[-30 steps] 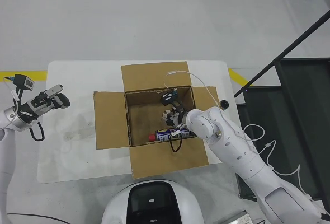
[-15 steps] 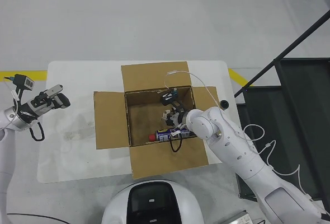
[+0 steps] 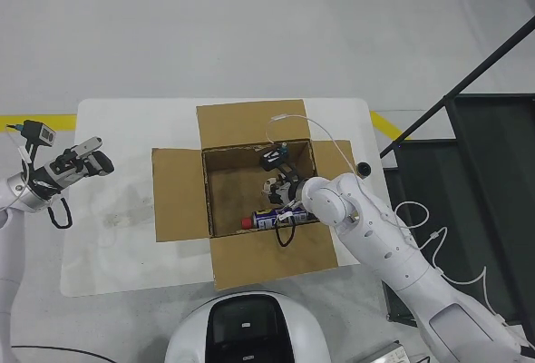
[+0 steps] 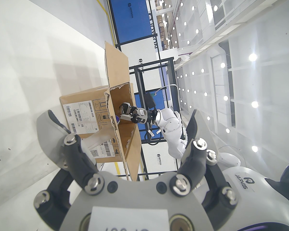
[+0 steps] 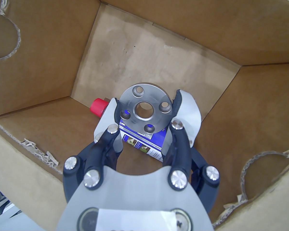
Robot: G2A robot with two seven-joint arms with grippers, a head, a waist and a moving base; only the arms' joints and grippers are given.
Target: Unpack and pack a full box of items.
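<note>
Nothing differs across the last second; both arms are static. Right gripper (image 5: 145, 108) fingers are clenched on the metal flange (image 5: 154, 116), low inside the box (image 5: 50, 37), just above the red-capped blue can (image 5: 144, 143) on its floor. Probably paused mid-transfer, direction unclear. Left gripper (image 4: 121, 121) fingers are released, empty, over the worktop (image 3: 122, 245).

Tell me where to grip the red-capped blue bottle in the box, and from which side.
Grip the red-capped blue bottle across its body, from straight above: it lies flat in the cardboard box beside a wall, which blocks side approaches. The right gripper holds a metal flange.
</note>
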